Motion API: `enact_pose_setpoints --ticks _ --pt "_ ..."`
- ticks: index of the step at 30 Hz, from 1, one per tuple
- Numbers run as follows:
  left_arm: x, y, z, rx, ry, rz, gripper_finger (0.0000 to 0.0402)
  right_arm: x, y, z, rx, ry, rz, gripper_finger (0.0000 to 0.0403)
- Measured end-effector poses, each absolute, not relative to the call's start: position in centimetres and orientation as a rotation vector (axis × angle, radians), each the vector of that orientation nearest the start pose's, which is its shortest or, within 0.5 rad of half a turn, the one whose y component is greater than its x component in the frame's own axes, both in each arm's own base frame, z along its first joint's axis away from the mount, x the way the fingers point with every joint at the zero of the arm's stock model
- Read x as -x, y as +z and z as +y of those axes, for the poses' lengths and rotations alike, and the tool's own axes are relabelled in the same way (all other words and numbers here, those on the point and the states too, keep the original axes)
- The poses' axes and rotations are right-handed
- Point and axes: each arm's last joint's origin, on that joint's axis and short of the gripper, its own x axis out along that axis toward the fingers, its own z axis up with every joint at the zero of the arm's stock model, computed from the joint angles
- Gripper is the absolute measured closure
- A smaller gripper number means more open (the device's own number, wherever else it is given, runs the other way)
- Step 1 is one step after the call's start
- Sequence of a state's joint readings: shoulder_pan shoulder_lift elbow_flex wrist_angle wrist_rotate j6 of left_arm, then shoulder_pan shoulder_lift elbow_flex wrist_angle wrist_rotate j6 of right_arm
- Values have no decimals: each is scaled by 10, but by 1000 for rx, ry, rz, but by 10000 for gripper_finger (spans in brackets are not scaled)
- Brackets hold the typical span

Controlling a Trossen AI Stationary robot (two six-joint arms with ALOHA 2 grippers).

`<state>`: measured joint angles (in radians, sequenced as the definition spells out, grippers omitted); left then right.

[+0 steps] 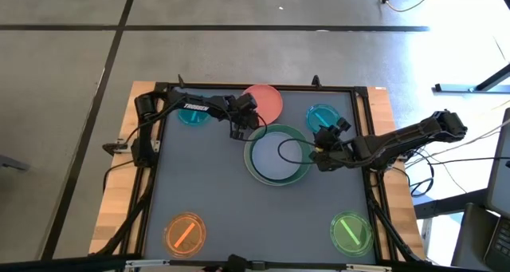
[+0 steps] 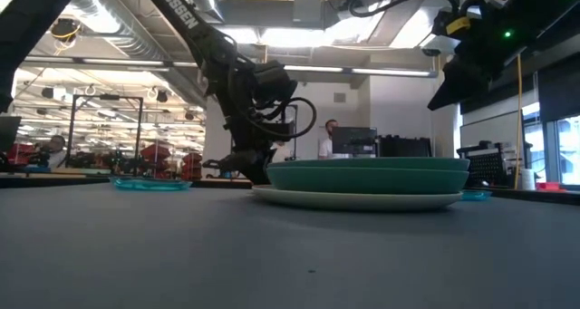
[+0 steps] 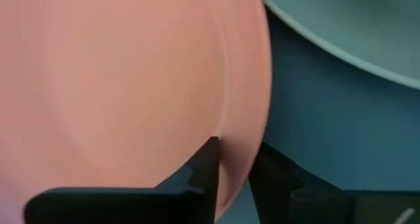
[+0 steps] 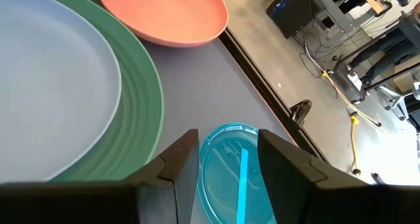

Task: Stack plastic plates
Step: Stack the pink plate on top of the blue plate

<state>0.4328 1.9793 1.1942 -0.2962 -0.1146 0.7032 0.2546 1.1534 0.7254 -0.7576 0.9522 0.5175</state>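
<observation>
- Your stack sits mid-table, toward the far edge: the grey-blue plate [image 1: 276, 157] lies inside the green plate [image 1: 256, 167], which rests on the cream-white plate [image 2: 362, 199].
- Your left gripper [image 3: 233, 168] has its fingers closed on the rim of the pink plate [image 1: 267, 101], by the far edge just beside the stack.
- Your right gripper [image 4: 226, 161], fingers apart and empty, hovers between the stack and a teal plate [image 4: 231, 175].
- Another teal plate [image 1: 192, 115] lies at the far left; the orange plate [image 1: 185, 233] and lime green plate [image 1: 351, 231] lie in the near corners.

"TROSSEN" on left arm [image 2: 177, 14]
</observation>
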Motion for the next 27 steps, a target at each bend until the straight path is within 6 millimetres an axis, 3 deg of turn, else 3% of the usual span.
enact_pose_setpoints --ticks 7,15,27 --pt "-350 131 166 -468 106 1190 392 -192 219 26 227 -830 787 253" --pt "-350 137 157 -555 159 1249 396 -192 219 26 227 -831 787 253" --pt "-346 197 136 -601 218 1097 396 -192 220 26 226 -830 786 253"
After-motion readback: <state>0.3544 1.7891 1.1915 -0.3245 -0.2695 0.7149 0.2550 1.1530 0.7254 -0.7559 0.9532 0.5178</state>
